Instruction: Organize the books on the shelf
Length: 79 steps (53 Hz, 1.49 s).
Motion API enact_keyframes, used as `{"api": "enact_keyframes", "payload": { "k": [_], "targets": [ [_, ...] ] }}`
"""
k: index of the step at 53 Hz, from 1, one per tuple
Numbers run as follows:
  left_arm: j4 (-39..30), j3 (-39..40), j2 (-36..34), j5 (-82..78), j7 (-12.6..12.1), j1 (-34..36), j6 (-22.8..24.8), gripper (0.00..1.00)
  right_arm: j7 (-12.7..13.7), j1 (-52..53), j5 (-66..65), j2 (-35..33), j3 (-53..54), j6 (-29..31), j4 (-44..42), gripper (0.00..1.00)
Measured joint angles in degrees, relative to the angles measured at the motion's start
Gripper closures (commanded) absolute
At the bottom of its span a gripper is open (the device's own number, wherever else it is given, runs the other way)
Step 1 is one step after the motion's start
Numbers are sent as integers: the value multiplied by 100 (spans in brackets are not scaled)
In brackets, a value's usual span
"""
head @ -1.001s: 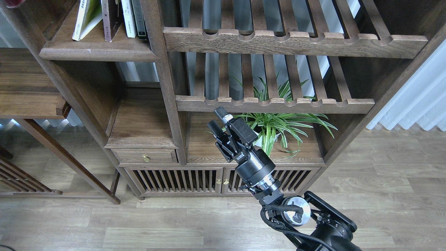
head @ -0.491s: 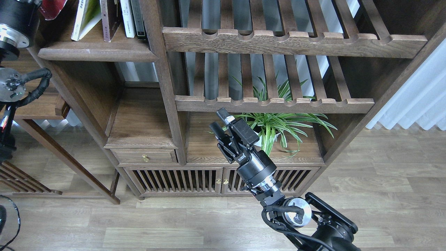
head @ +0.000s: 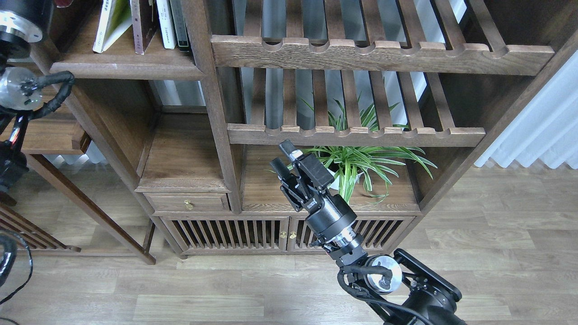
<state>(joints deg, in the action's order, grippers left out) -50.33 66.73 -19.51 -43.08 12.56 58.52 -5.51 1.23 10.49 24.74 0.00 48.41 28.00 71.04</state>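
Note:
The shelf (head: 122,67) is a flat dark-brown board at the top left. The yellow-green book with a cream border (head: 110,22) leans on it. The dark maroon book (head: 143,25) stands beside it. A sliver of the red book (head: 63,2) shows at the top edge, just left of the shelf. My left arm's wrist (head: 18,20) is at the top left corner, and its gripper is cut off above the frame. My right gripper (head: 282,155) is open and empty, held in front of the lower slatted rack, far from the books.
A slim white book (head: 167,22) and a dark-spined book (head: 180,25) stand right of the maroon one, against the upright post (head: 212,90). Slatted racks (head: 356,135) fill the right bay over a potted plant (head: 361,162). A low cabinet with a drawer (head: 187,203) stands below.
My left arm came in at the top left. The red book moved with it and is now almost wholly past the top edge. The right arm barely moved.

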Motion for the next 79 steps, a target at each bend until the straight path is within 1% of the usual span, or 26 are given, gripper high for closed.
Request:
{"api": "enact_keyframes", "payload": {
  "k": [8, 12, 14, 17, 21, 24, 27, 28, 29, 39, 50, 60, 68, 69, 72, 74, 75, 76, 79],
  "targets": [
    [336, -102, 49, 1, 79, 206, 18, 88, 0, 49, 4, 0, 11, 0, -35, 27],
    [424, -128, 47, 2, 85, 241, 21, 82, 0, 102, 9, 0, 14, 0, -58, 27],
    [450, -153, 29, 2, 87, 245, 30, 82, 0, 127, 11, 1, 14, 0, -73, 27],
    [482, -230, -26, 2, 94, 246, 100, 76, 0, 169, 17, 1, 12, 0, -110, 27],
    [497, -276, -50, 2, 105, 232, 203, 63, 0, 179, 21, 1, 5, 0, -129, 27],
    [508, -309, -55, 2, 114, 216, 245, 60, 0, 181, 22, 1, 4, 0, -139, 27],
    [525, -346, -55, 2, 120, 209, 260, 54, 0, 181, 22, 1, 3, 0, -142, 27],
    [530, -362, -55, 1, 120, 205, 263, 51, 0, 181, 22, 1, 3, 0, -143, 27],
    [533, -375, -55, 1, 120, 202, 264, 49, 0, 182, 22, 1, 3, 0, -143, 27],
    [541, -439, -55, 2, 117, 187, 241, 48, 1, 190, 22, 1, 3, 0, -144, 27],
    [543, -442, -36, 4, 125, 203, 235, 45, 0, 183, 22, 1, 14, 0, -163, 27],
    [519, -374, -7, 10, 203, 274, 234, 42, 0, 182, 23, 0, 14, 0, -174, 27],
    [516, -301, 11, 46, 285, 470, 227, 40, 0, 182, 22, 0, 17, 0, -185, 27],
    [531, -280, 14, 148, 326, 565, 215, 39, 0, 188, 22, 0, 23, 0, -187, 27],
    [536, -277, 15, 206, 335, 591, 211, 34, 0, 205, 22, 0, 28, 0, -187, 27],
    [532, -275, 14, 282, 346, 605, 206, 27, 1, 240, 22, 0, 28, 0, -188, 27],
    [517, -267, 10, 325, 353, 610, 204, 25, 1, 260, 22, 0, 30, 0, -188, 27],
    [501, -260, 5, 353, 357, 610, 203, 21, 0, 278, 22, 0, 32, 0, -188, 27],
    [426, -226, -15, 431, 365, 606, 203, 18, 0, 325, 22, 0, 36, 0, -188, 27]
  ]
}}
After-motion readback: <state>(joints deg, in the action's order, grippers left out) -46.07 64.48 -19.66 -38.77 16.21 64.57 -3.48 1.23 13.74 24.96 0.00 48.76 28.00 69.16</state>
